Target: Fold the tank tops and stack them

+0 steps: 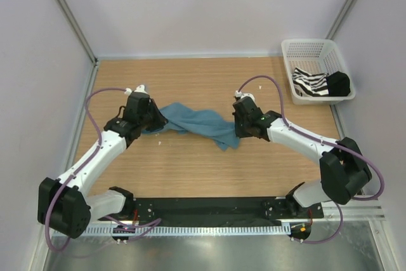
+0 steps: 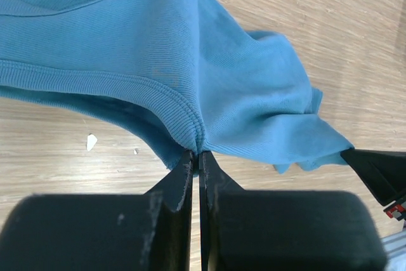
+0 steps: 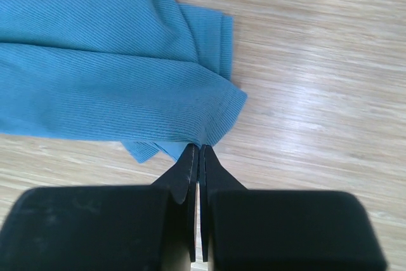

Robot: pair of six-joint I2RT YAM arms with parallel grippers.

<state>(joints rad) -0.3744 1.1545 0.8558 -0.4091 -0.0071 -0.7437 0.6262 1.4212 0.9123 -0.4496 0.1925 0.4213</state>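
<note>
My left gripper (image 2: 198, 157) and right gripper (image 3: 199, 150) were each pinched onto an edge of the teal tank top (image 1: 196, 122); I judged that an even, level pull apart would flatten it best.

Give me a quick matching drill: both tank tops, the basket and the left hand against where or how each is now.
1 teal tank top
2 striped tank top
3 white mesh basket
4 left hand

A far right corner of the table
B shut on a ribbed cloth edge
C inside the basket
D lying mid-table

Pairs: 1-D, 2-C, 3-A, 4-B
</note>
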